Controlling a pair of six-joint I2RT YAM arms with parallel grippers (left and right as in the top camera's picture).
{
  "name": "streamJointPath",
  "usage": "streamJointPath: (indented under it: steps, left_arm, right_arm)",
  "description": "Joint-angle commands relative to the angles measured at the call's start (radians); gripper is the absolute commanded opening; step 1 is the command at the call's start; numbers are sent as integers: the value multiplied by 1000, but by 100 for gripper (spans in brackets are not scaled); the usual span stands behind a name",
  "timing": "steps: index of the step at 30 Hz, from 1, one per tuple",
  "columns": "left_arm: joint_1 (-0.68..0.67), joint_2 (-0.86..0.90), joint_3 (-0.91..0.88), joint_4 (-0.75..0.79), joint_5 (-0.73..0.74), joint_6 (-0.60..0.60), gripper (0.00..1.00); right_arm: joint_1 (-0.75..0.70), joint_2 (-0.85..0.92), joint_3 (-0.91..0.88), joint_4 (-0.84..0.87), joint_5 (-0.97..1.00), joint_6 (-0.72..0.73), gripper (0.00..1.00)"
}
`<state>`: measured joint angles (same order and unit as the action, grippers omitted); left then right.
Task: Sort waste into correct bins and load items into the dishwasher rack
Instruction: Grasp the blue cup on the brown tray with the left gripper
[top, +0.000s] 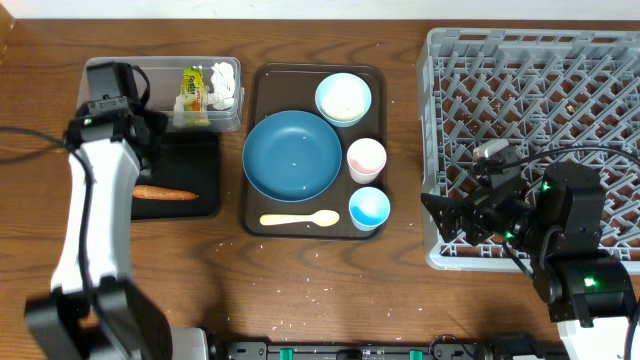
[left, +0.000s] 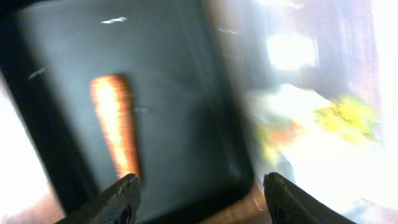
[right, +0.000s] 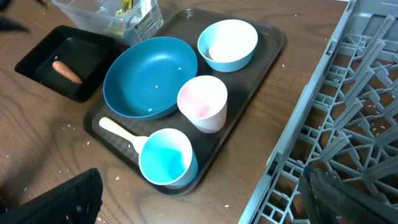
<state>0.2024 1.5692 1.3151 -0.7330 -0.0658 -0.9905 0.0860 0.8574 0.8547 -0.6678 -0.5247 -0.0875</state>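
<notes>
**Now: waste in both bins, dishes on the serving tray**

Right across the bench (top: 330, 290), the biggest thing is the grey dishwasher rack (top: 540, 90), which fills the right end. I see no dishes among its pegs. A dark brown serving tray (top: 300, 85) sits in the middle and carries all the tableware. The large dark blue plate (top: 293, 155) is on its left half. Down its right side run the light blue bowl (top: 343, 98), the small pink cup (top: 366, 158) and the small blue cup (top: 369, 207). The pale yellow spoon (top: 300, 219) lies along the tray's front edge.

Just left of that tray sit the two bins, the clear tub (top: 160, 85) behind and the black tray (top: 195, 160) in front. The orange carrot lies alone in the black tray. The yellow-green packet (top: 191, 95) and the crumpled white napkin (top: 223, 85) are inside the tub. A few loose rice grains (top: 322, 293) dot the bench in front.

The left end effector (left: 202, 199) hangs above the two bins. Its jaws are spread apart with nothing between them. The right end effector (right: 205, 205) is at the rack's front left corner, gaping wide and empty, and faces the serving tray.
</notes>
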Motion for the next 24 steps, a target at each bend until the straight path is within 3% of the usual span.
streamJointPath:
  steps: [1, 5, 11, 19, 24]
  left_arm:
    - [-58, -76, 21, 37, 213, 367, 66]
    - [-178, -101, 21, 102, 339, 563, 66]
    - [-419, -56, 20, 114, 342, 731, 66]
    - [-669, 46, 19, -7, 342, 731, 66]
    - [-777, 132, 14, -52, 341, 670, 66]
  right_arm:
    - [-7, -2, 19, 5, -15, 5, 99]
    - [-7, 0, 19, 10, -14, 4, 99]
    - [-7, 5, 19, 13, -2, 4, 99]
    - [-7, 7, 19, 2, 1, 5, 99]
    - [-7, 7, 19, -2, 1, 4, 99]
